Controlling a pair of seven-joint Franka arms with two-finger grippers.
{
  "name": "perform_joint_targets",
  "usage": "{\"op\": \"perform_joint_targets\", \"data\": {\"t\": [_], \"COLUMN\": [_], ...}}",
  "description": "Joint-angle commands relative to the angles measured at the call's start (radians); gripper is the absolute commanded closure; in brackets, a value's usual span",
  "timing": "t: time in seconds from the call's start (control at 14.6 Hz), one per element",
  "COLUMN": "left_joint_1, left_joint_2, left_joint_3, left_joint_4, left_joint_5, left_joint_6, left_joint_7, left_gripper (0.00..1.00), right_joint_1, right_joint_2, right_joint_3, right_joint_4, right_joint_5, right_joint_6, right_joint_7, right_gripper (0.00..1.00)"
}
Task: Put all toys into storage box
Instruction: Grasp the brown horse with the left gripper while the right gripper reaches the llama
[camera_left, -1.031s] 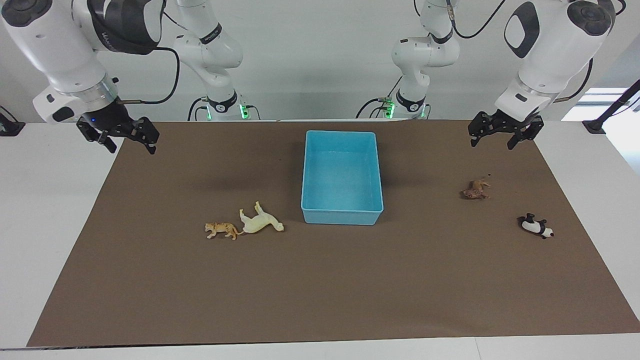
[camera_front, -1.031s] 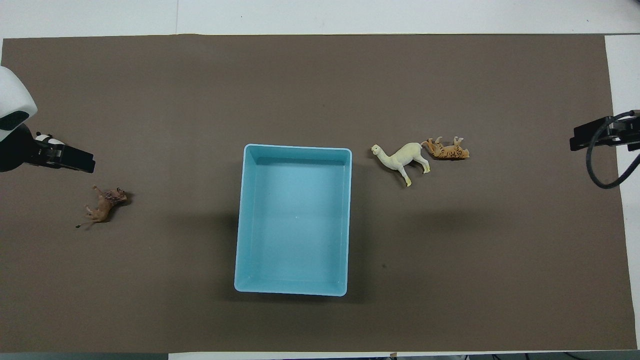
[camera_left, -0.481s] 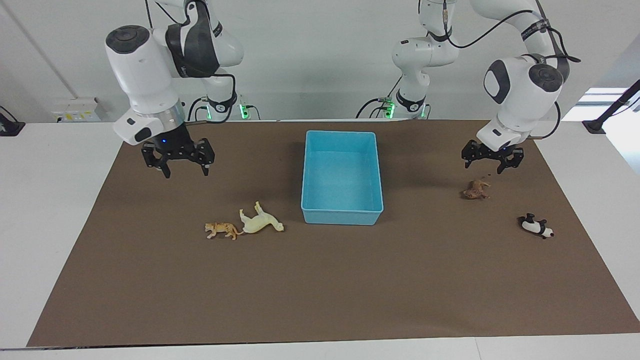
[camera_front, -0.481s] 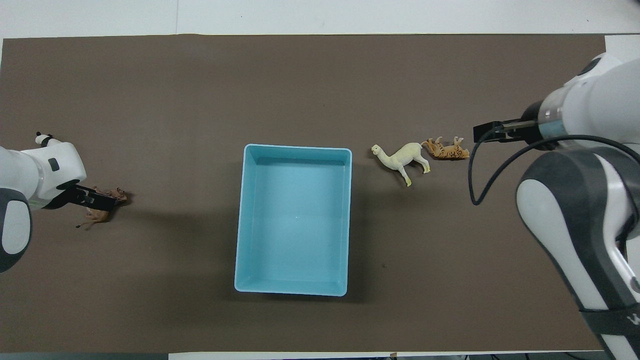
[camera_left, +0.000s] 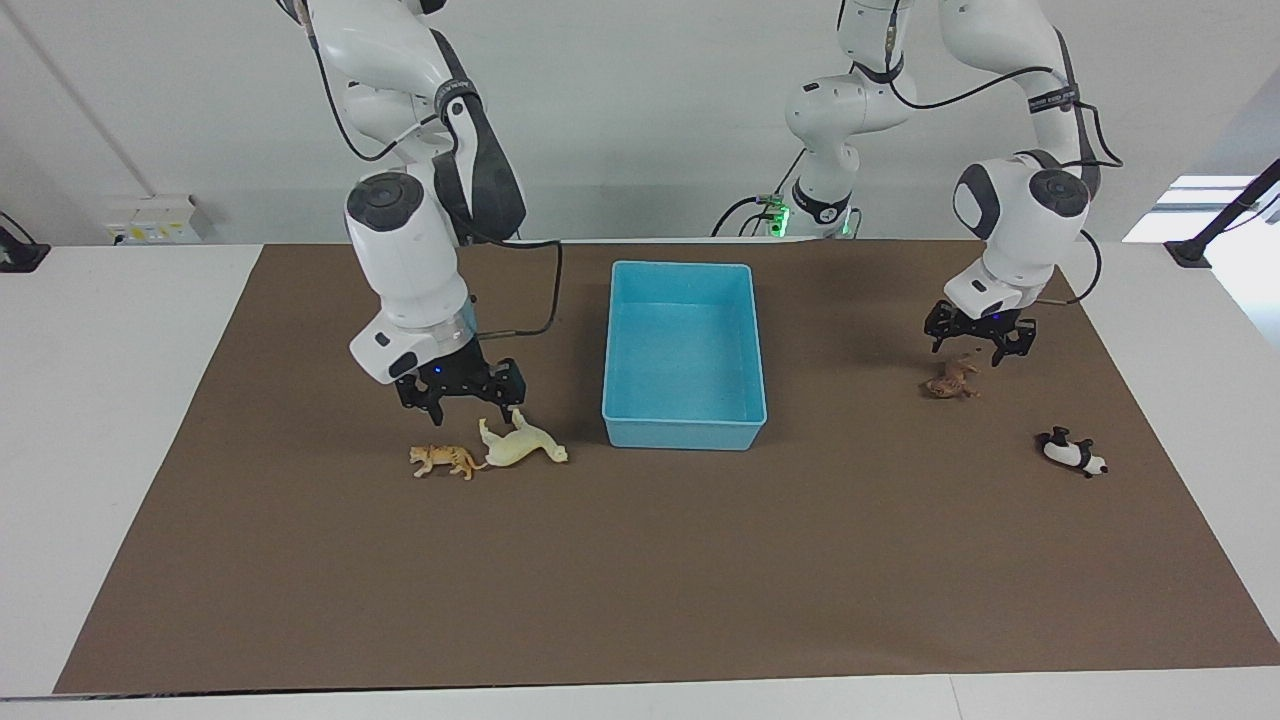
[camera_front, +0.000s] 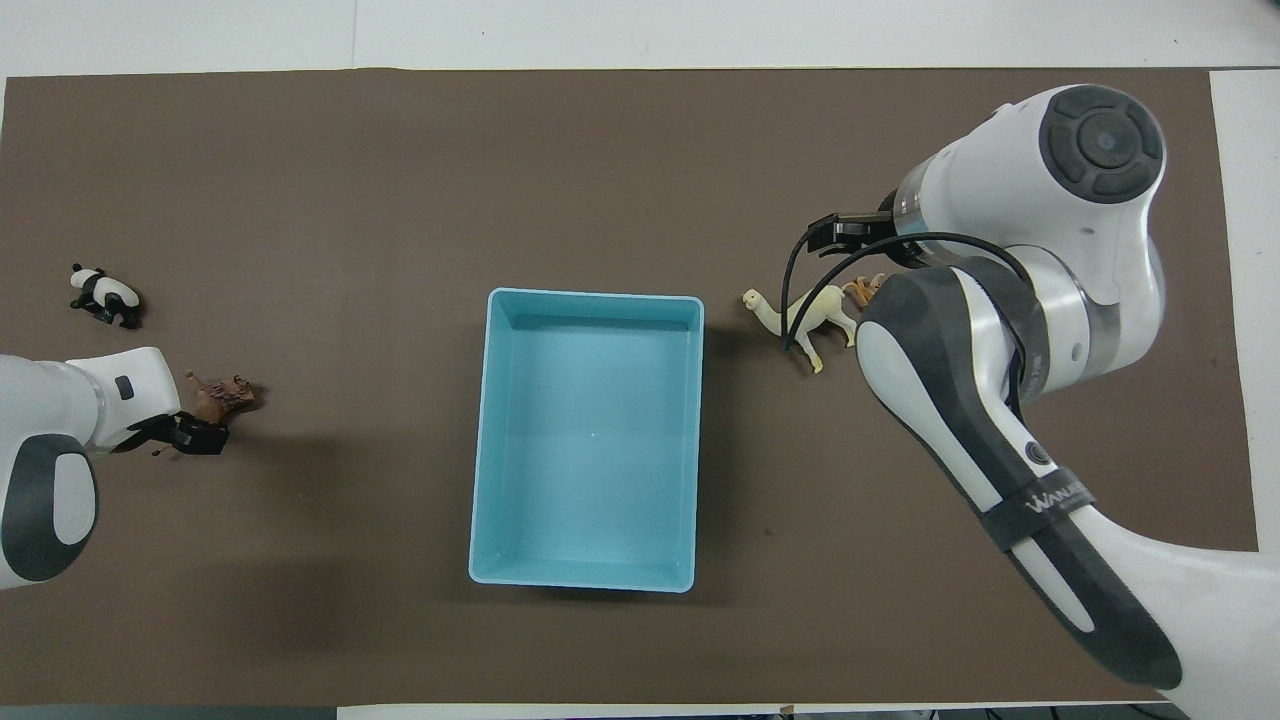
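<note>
Tabletop (camera_left: 640, 600), brown mat: carrying everything, lying bare toward the edge farthest from the robots

Storage box (camera_left: 684, 350): sitting at centre, empty; all four toys remaining outside, task judged barely begun

Right end effector (camera_left: 462, 388): hanging fingers spread over cream alpaca (camera_left: 520, 443), at box's 8 o'clock in facing view, tiger (camera_left: 443, 459) touching it

Left end effector (camera_left: 968, 338): hovering fingers apart above lion (camera_left: 952, 379), at 3 o'clock; panda (camera_left: 1071, 450) lying apart near mat's edge

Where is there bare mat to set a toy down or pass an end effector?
The mat is bare from the toys out to its edge farthest from the robots, and on both flanks of the blue box. It is crowded around the tiger and alpaca, under the right end effector.
</note>
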Motion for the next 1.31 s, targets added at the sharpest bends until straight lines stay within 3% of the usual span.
{"op": "perform_joint_targets", "data": {"t": [0.0,0.14,0.48,0.89,0.96,1.1,1.24], "left_joint_1": [0.008,0.008,0.011,0.031,0.031,0.025,0.011], "left_joint_2": [0.029,0.041,0.079,0.127,0.126,0.127,0.129], "left_joint_3": [-0.005,-0.005,-0.003,-0.003,-0.003,-0.003,-0.005], "left_joint_4": [-0.007,-0.007,-0.008,-0.011,-0.01,-0.005,0.01], "left_joint_5": [0.014,0.016,0.014,0.014,0.014,0.014,0.014], "left_joint_6": [0.047,0.073,0.124,0.169,0.167,0.157,0.131], "left_joint_7": [0.005,0.002,-0.003,-0.003,-0.003,-0.021,-0.066], "left_gripper": [0.0,0.0,0.0,0.0,0.08,0.67,0.8], "right_joint_1": [-0.002,-0.005,-0.013,-0.028,-0.027,-0.016,-0.016], "right_joint_2": [-0.036,-0.073,-0.096,-0.087,-0.071,-0.053,-0.047], "right_joint_3": [-0.002,-0.002,-0.004,-0.004,-0.002,-0.002,-0.002], "right_joint_4": [-0.115,-0.206,-0.276,-0.362,-0.363,-0.365,-0.375], "right_joint_5": [0.013,0.015,0.015,0.015,0.013,0.013,0.012], "right_joint_6": [-0.001,0.015,0.054,0.194,0.208,0.238,0.257], "right_joint_7": [-0.009,-0.08,-0.15,-0.214,-0.214,-0.216,-0.274], "right_gripper": [0.0,0.0,0.0,0.0,0.0,0.0,0.0]}}
